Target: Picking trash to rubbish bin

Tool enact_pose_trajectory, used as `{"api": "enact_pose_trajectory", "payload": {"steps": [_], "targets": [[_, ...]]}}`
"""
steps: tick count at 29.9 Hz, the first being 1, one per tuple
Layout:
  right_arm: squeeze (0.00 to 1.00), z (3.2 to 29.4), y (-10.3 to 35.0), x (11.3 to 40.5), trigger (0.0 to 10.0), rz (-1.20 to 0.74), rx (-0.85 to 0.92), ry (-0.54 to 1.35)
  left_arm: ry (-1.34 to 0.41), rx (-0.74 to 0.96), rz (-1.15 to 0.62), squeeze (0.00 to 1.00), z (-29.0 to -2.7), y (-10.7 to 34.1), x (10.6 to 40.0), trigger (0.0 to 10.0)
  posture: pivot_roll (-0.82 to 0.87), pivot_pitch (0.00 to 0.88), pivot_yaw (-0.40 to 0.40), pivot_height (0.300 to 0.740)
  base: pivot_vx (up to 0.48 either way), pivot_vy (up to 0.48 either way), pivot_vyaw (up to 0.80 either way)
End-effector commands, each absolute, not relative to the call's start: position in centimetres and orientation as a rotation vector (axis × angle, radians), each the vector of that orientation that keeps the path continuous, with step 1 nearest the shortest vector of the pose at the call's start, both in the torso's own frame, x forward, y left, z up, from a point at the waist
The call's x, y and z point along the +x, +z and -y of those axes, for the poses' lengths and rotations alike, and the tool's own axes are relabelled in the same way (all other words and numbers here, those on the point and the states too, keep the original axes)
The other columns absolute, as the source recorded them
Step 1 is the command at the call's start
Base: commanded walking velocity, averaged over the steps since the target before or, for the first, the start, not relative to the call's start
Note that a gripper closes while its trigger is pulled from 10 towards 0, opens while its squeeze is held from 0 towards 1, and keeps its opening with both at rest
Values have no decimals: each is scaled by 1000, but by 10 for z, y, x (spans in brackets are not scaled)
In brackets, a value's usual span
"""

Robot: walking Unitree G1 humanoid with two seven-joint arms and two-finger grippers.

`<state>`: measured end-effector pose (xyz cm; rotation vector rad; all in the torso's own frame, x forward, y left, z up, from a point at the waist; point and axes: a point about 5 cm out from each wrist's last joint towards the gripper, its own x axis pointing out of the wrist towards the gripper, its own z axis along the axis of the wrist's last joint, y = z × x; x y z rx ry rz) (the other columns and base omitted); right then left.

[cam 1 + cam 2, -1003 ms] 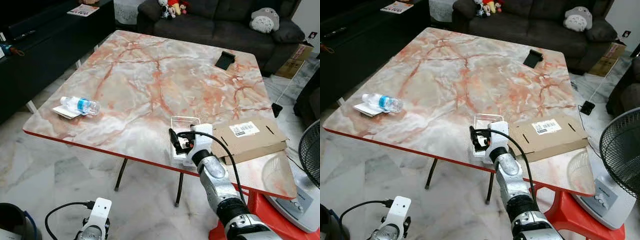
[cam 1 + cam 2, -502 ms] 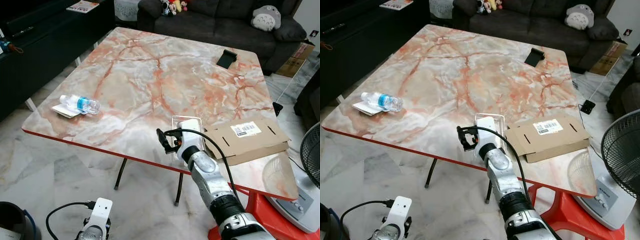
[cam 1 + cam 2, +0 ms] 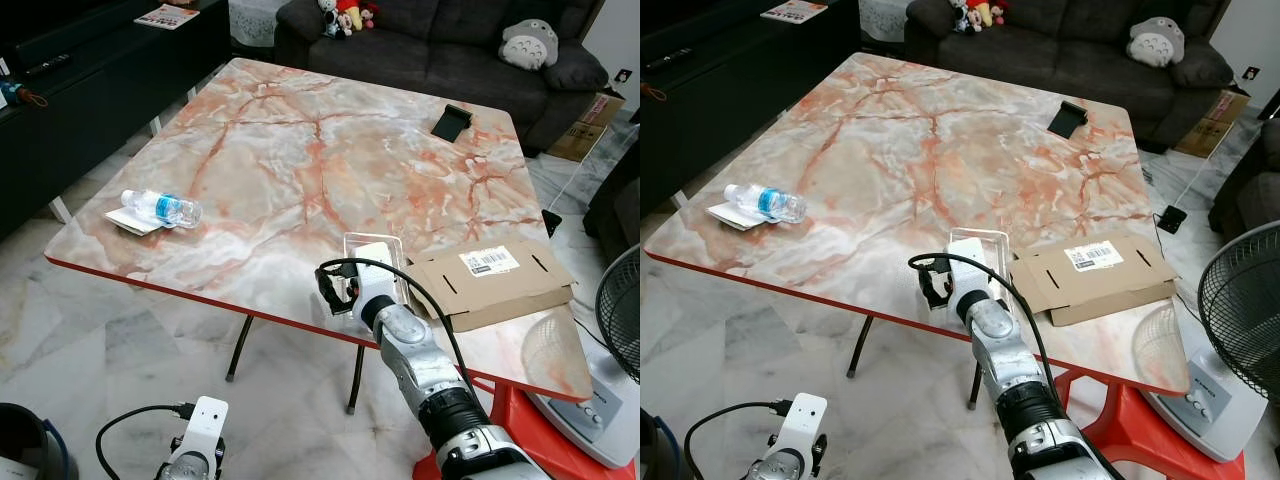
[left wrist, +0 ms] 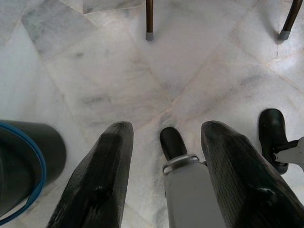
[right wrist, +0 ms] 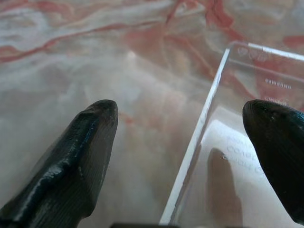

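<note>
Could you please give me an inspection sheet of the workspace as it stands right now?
Surface: marble table, red-edged, on a marble floor.
Job's things: clear tray at the near edge; bottle lying on a paper at the robot's left; bin on the floor.
Clutter: flat cardboard beside the tray; black object at the far edge.
Grippers: right gripper open, straddling the tray's rim; left gripper open, low over the floor.
Cables: black cable looping along the right arm.
Surroundings: sofa with plush toys, fan, red stool.
</note>
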<state>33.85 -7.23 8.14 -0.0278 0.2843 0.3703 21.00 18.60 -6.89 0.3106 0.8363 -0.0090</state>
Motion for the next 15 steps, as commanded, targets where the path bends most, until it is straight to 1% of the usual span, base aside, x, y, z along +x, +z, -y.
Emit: {"api": "enact_pose_trajectory", "payload": {"steps": [1,5,8,15], "targets": [[0,76,79,338,10000,-309,-39,357,-13,315,-873,0,-184,-74,203,10000,61,81,-160,740,0,0,0],[0,76,79,338,10000,-319,-38,351,-11,315,-874,0,-185,-74,203,10000,60,87,-161,740,0,0,0],[0,79,69,335,10000,-381,-49,324,-7,313,-878,0,-186,-74,202,10000,62,94,-159,740,0,0,0],[0,82,60,332,10000,-449,37,278,-7,312,-881,0,-187,-74,202,10000,64,100,-154,740,0,0,0]]}}
